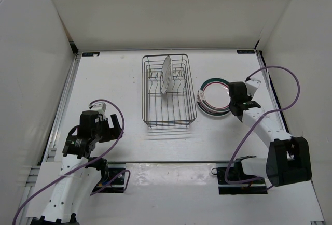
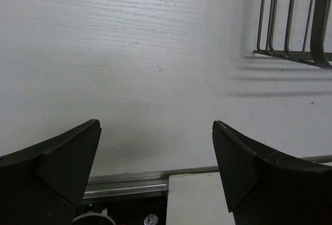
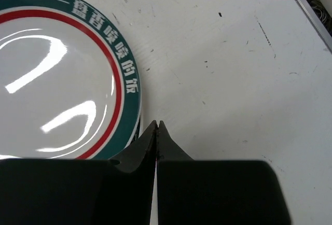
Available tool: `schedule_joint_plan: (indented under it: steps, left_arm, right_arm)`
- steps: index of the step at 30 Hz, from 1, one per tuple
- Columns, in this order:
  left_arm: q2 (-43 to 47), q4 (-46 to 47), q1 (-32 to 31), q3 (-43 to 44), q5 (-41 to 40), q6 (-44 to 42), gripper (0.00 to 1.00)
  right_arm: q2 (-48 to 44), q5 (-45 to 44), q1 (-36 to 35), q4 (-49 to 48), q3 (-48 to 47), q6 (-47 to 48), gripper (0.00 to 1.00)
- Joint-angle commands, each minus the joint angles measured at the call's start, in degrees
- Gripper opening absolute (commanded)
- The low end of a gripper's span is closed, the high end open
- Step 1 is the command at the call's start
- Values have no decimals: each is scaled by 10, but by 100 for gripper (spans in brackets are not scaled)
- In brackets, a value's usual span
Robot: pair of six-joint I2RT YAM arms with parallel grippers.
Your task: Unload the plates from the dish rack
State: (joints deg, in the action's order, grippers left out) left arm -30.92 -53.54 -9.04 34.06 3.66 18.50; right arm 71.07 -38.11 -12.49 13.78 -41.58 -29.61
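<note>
The dark wire dish rack (image 1: 167, 92) stands at the table's middle back, with one white plate (image 1: 167, 74) upright in its tines. Its corner shows in the left wrist view (image 2: 295, 25). A stack of white plates with teal and red rim rings (image 1: 211, 96) lies flat right of the rack and fills the left of the right wrist view (image 3: 62, 74). My right gripper (image 3: 157, 126) is shut and empty, its tips just beside the stack's rim. In the top view it (image 1: 239, 103) sits at the stack's right edge. My left gripper (image 2: 155, 147) is open and empty, near the table's front left (image 1: 106, 126).
White walls close the table on the left, back and right. A metal rail (image 2: 129, 186) runs along the front edge below my left gripper. Cables loop off both arms, one purple loop (image 1: 290, 87) at the right.
</note>
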Motion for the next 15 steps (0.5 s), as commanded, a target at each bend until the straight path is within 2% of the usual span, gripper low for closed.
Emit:
schedule_joint_plan:
  steps: [1,9,15]
  left_arm:
    - [-2,5,-1,-6,2,0,100]
    - [-1,6,0,-7,3,1,100]
    - [-4,5,-2,-6,3,1,100]
  right_arm:
    - [7,-10,1,2,6,-25,0]
    - [13,1,2,4,20,-37,0]
    - [20,11,1,28,-8,-37,0]
